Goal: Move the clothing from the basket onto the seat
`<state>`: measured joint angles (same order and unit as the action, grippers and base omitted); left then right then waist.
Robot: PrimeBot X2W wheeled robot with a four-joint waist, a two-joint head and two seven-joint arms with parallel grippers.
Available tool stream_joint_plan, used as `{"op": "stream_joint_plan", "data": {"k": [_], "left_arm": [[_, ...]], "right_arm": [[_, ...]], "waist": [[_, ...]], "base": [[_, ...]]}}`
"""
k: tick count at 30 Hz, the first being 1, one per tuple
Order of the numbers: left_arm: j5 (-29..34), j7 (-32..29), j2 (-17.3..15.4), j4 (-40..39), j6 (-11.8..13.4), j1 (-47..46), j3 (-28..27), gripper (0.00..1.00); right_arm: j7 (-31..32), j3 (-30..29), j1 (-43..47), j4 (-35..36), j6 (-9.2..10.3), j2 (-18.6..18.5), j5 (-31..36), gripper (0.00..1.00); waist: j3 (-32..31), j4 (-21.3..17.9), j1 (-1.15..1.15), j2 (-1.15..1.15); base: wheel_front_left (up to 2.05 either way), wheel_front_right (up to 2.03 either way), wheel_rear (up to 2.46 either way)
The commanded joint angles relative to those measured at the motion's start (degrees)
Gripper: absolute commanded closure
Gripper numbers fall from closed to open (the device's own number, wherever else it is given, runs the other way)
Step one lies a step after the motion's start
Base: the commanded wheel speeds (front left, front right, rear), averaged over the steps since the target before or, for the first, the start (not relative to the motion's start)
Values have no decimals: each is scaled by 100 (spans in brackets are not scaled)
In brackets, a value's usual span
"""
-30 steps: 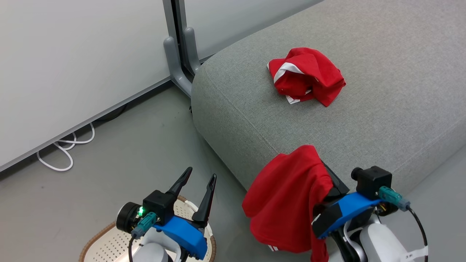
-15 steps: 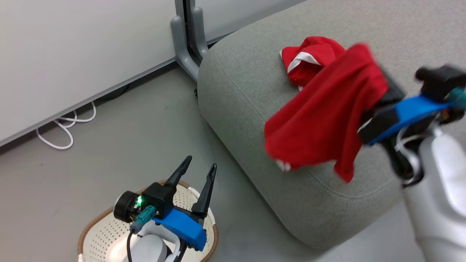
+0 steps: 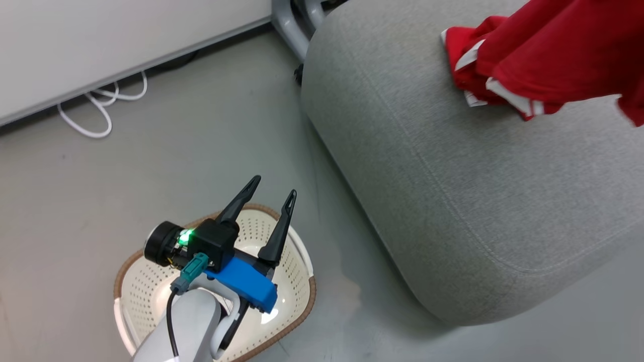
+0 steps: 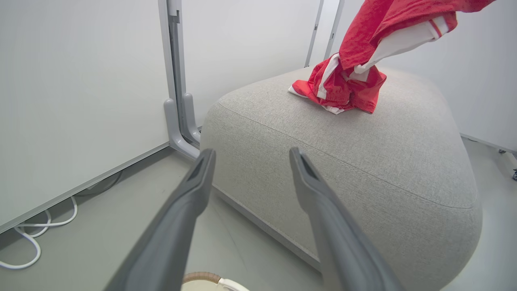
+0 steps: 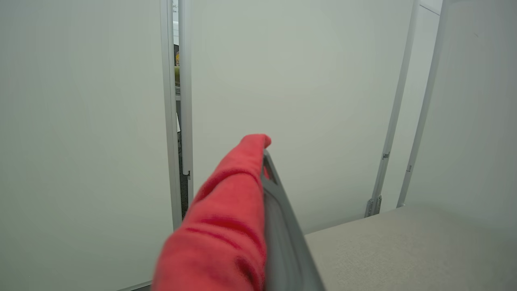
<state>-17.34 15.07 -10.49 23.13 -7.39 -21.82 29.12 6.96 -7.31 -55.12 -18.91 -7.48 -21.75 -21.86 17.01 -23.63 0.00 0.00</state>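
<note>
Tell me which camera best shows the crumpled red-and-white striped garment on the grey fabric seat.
Left wrist view: the striped garment lies nearly whole on the seat. Head view catches its edge behind hanging red cloth; right wrist view faces walls.

At the corner of the grey seat (image 3: 478,201)
The left gripper (image 3: 275,185) hovers, fingers spread, over the cream basket (image 3: 302,266) on the floor. Farther along, a crumpled striped garment (image 3: 458,65) lies on the seat, partly covered by a red garment (image 3: 563,50) hanging over it.
</note>
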Motion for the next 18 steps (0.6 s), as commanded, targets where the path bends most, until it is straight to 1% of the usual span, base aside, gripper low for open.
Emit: {"op": "stream_joint_plan", "data": {"k": [1, 5, 9, 13, 15, 18], "left_arm": [[24, 15, -50, -40, -14, -103, 38, 0], [67, 15, -211, -157, -14, -327, 68, 0], [122, 15, -372, -292, -14, -520, 39, 0], [197, 15, -490, -441, -14, -722, 27, 0], [245, 15, -507, -497, -14, -812, 60, 0], [289, 15, -532, -554, -14, -963, 116, 0]], "right_arm": [[-28, -51, -112, -38, -3, -54, 60, 100], [-163, -389, -251, -207, -3, -242, 191, 100], [-367, -670, -163, -468, -2, -281, 246, 100], [-640, -885, 12, -850, -3, -265, 190, 100], [-777, -936, 117, -1069, -2, -357, 258, 100], [-963, -1040, 238, -1454, -3, -381, 333, 100]], "waist": [[256, 203, 0, 0], [659, 346, 0, 0], [1120, 433, 0, 0], [1556, 509, 0, 0], [1726, 567, 0, 0], [1957, 635, 0, 0]], "base": [[0, 0, 0], [0, 0, 0], [0, 0, 0], [0, 0, 0], [0, 0, 0], [0, 0, 0]]}}
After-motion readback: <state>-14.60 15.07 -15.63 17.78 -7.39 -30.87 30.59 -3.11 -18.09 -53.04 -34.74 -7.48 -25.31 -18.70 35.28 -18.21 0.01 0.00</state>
